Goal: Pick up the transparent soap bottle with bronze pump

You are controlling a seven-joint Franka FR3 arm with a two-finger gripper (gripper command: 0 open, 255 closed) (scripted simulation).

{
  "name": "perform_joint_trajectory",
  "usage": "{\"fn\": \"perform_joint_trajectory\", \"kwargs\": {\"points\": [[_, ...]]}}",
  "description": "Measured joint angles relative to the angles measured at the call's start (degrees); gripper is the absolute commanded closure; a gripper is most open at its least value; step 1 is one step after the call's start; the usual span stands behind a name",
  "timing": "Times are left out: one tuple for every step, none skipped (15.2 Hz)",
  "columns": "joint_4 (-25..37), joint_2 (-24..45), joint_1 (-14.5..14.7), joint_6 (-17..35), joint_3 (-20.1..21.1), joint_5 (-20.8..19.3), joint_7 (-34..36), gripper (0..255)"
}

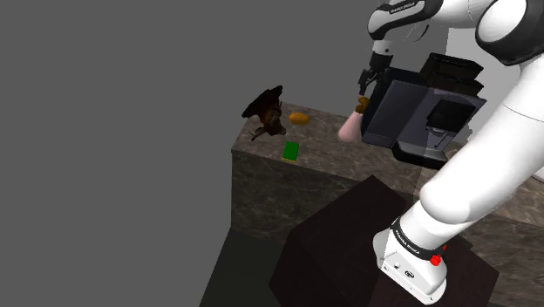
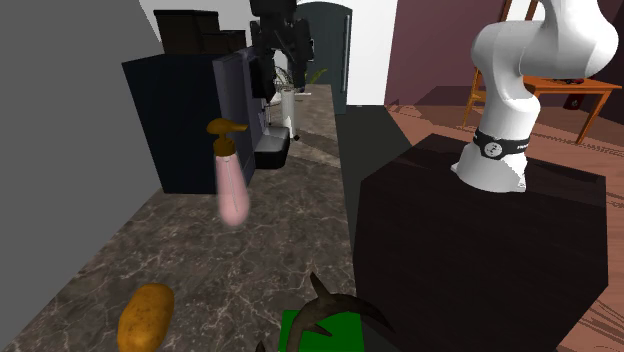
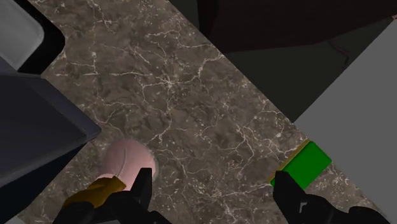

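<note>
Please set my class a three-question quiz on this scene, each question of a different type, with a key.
1. True or false: the gripper is shut on the soap bottle.
2. The bottle's pump is: A silver, B bronze, C blue.
3. Fill in: the flat ____ block lies on the marble counter.
Key: 1 false, it is open and the bottle is unheld; 2 B; 3 green.

shoulder: above, behind stand (image 1: pixel 349 235), looking down | second exterior: low along counter (image 2: pixel 290 230) | wrist: close overhead, same counter
</note>
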State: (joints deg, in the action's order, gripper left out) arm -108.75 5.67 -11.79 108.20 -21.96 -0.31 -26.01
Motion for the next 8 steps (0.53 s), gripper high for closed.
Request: {"fn": "perform_joint_trajectory", "kwargs": {"points": [[1.68, 1.85, -0.7, 0.03, -0.4, 0.95, -1.09, 0], [3.72, 4.22, -1.38, 0.23, -0.66, 2.14, -2.04, 0], [5.78, 6.37, -2.12, 0.09, -0.86, 3.23, -2.99, 0], [8.37, 8.83, -2.97, -0.23, -1.0, 4.44, -3.91, 0], [10.68, 10.92, -3.76, -0.66, -1.07, 5.49, -4.62, 0], [13.04, 13.38, -4.71, -0.72, -1.08, 6.66, -5.44, 0], [14.75, 15.21, -5.65, -0.81, -1.14, 7.58, -6.24, 0], [18.19, 17.91, -6.87, -1.75, -1.07, 8.76, -7.04, 0]]}}
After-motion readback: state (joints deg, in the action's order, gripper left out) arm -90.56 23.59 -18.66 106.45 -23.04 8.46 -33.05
